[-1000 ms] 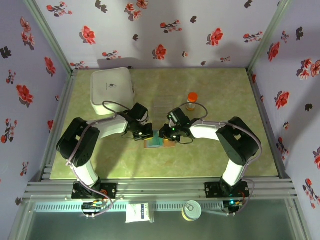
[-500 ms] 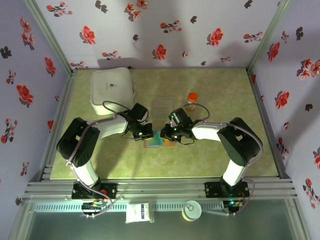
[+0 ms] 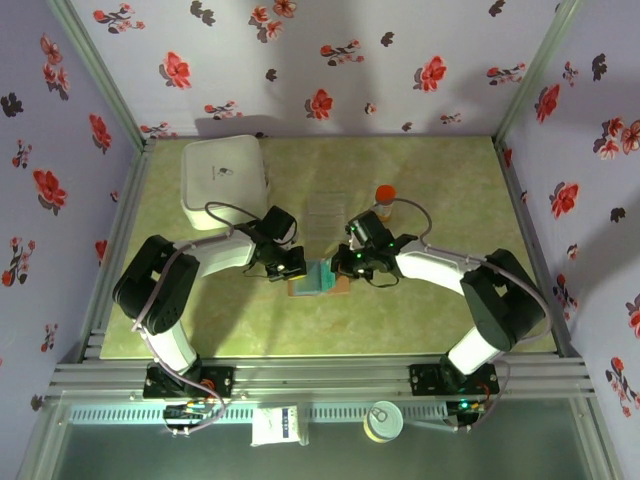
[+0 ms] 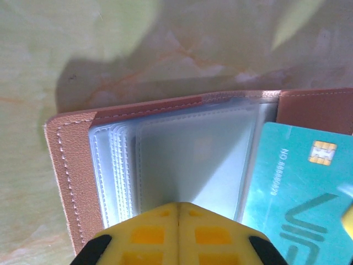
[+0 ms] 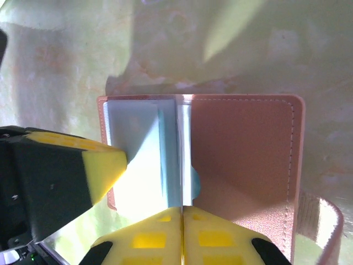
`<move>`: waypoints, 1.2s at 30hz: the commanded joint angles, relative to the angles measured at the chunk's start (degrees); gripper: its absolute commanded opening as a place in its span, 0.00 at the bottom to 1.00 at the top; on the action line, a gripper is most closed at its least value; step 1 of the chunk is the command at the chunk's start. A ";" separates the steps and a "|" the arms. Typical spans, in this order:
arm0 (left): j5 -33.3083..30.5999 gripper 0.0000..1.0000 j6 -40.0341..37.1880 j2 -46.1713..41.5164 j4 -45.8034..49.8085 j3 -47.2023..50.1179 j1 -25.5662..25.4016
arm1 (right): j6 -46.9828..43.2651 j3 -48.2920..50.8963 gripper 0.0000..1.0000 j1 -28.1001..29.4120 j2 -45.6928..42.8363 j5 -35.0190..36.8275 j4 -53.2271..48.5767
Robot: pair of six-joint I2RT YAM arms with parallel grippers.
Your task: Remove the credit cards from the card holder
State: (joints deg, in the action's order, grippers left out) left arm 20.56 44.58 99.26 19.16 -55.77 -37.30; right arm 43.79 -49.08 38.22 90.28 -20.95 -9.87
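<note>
On the green table (image 3: 420, 320), between the two arms, the card holder (image 4: 65, 165) lies open with its brown cover down and its clear pockets (image 4: 193, 160) up. The left gripper (image 4: 177, 208) has its yellow fingers pressed together, and the tips rest on the pockets of the holder's left half. Over the holder's right half a teal credit card (image 4: 292, 187) with a gold chip is tilted, with one edge beside the pockets. The right gripper (image 5: 182, 212) is closed and pinches this card, which its own camera sees edge-on. Beyond the holder lies a clear plastic sleeve (image 3: 328, 212). Beyond it to the right stands an orange-capped bottle (image 3: 384, 200), and to the left, well apart, a white box (image 3: 225, 180).
</note>
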 commanded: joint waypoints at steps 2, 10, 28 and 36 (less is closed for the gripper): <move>-0.83 0.06 -0.04 -2.01 1.59 -0.69 -0.32 | -4.74 -3.73 0.08 -0.34 -2.83 2.31 -5.85; -1.32 0.08 -0.10 -4.08 1.98 -1.98 -0.06 | -17.64 -10.92 0.05 -0.42 -2.31 5.28 -15.88; -3.18 0.09 0.15 -11.35 1.99 4.68 4.30 | -78.76 -35.54 0.00 -1.79 10.21 10.54 -36.86; -3.14 0.09 -0.14 -12.42 2.27 6.54 6.26 | -92.83 -52.15 0.00 -2.60 20.75 11.11 -47.93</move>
State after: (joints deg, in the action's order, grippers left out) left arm 18.00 44.60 88.18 20.25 -50.22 -31.77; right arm -40.45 -96.62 36.53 108.01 -10.41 -50.70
